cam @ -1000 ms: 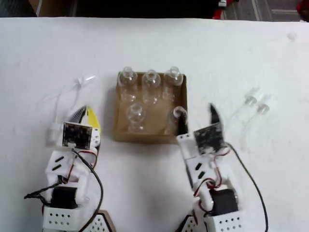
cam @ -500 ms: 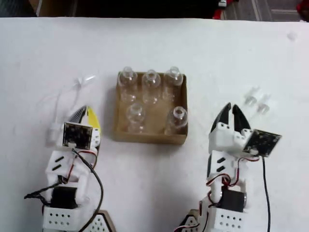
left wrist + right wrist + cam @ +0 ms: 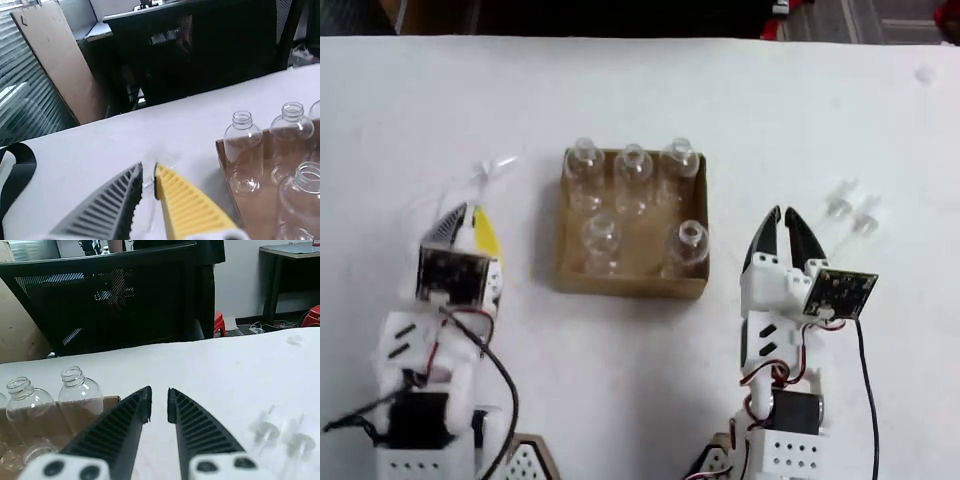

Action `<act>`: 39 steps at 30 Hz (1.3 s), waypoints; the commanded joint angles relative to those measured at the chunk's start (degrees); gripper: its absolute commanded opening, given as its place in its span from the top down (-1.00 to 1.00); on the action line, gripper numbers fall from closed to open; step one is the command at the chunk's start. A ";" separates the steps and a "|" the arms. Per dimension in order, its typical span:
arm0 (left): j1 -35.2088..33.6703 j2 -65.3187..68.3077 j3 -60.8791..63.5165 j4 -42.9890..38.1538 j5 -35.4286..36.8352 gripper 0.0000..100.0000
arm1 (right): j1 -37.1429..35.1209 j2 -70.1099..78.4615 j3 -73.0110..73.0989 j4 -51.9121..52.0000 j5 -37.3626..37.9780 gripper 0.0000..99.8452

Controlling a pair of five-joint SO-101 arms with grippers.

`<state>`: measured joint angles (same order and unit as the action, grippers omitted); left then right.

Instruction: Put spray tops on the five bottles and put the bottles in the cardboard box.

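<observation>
White table [image 3: 640,90] below, with the cardboard box [image 3: 630,285] at its middle holding five clear bottles [image 3: 632,175], all uncapped. Left gripper [image 3: 463,212] near the box's left wall, grey and yellow fingers parted a crack and empty, one spray top [image 3: 485,172] lying just beyond the tips. Right gripper [image 3: 782,214] beside the box's right wall, black fingers likewise barely apart, gripping nothing, two spray tops [image 3: 850,212] near on the outer side.

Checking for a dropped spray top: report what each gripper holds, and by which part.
Nothing is held. The left gripper and the right gripper each have their fingers slightly apart, with nothing clamped between them.
</observation>
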<state>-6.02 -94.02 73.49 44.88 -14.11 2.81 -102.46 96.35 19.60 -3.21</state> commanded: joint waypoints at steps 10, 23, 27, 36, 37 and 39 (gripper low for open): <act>-3.30 67.56 -64.62 27.52 -18.29 0.90 | -0.84 -0.48 0.44 0.31 1.14 0.91; -4.88 125.41 -109.10 30.68 -30.15 0.90 | -1.10 -0.48 0.44 0.40 1.14 0.91; -6.20 137.80 -121.93 30.68 -30.07 0.90 | -1.10 -0.40 0.44 0.40 1.14 0.91; -10.33 161.10 -151.56 29.71 -22.86 0.89 | -5.32 -0.40 0.44 2.24 7.30 0.91; -10.24 163.74 -154.46 29.89 -23.74 0.89 | -5.85 -0.40 0.44 2.59 8.26 0.91; -9.98 168.31 -159.91 31.30 -25.41 0.89 | -6.11 -0.40 0.44 2.68 8.79 0.91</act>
<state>-15.87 68.09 -73.58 75.47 -38.02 -1.85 -102.46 96.35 21.71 2.68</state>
